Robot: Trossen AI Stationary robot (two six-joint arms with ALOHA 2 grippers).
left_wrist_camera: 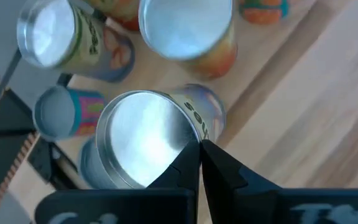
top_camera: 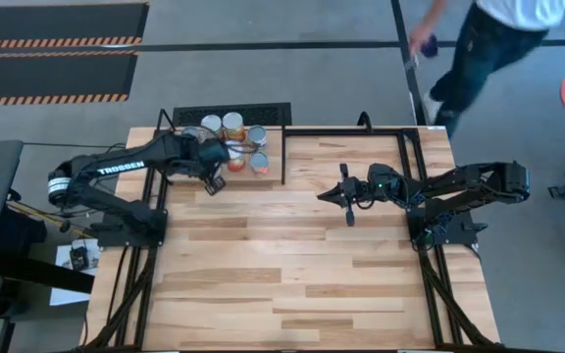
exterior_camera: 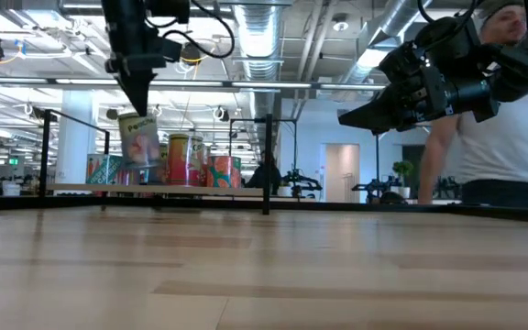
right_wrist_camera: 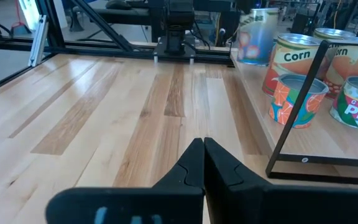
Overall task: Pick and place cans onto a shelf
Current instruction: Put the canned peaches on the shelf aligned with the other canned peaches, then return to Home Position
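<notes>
Up at the far left of the table point(top_camera: 292, 265), the left hand point(top_camera: 215, 182) hangs over the near edge of the shelf point(top_camera: 263, 175), its two dark fingers point(left_wrist_camera: 188, 168) pinched shut on the rim of a tin point(left_wrist_camera: 145, 146) seen from above. That tin has a round, bright silvery top and a pale blue-grey label with dark lettering; it hangs from the fingers, slightly tilted, its lid facing the wrist camera. In the low view the fingers point straight down at the top of the pale-labelled can point(exterior_camera: 139, 139), which they hold above the shelf. Around it stand the other cans point(top_camera: 233, 137), clustered on the small light-wood board inside the thin black rod frame: all upright, with silvery or white tops and orange, red or teal labels. The right wrist view shows one marked "Corn" point(right_wrist_camera: 294, 65), an orange-and-teal one point(right_wrist_camera: 293, 99) in front of it, and one with red lettering point(right_wrist_camera: 356, 102) beside. The right hand point(top_camera: 345, 195) waits well apart, over the middle of the table to the right of the shelf, fingers point(right_wrist_camera: 194, 165) closed on each other and empty, pointing toward the left arm. Beyond the table a person point(top_camera: 479, 49) stands on the grey floor.
</notes>
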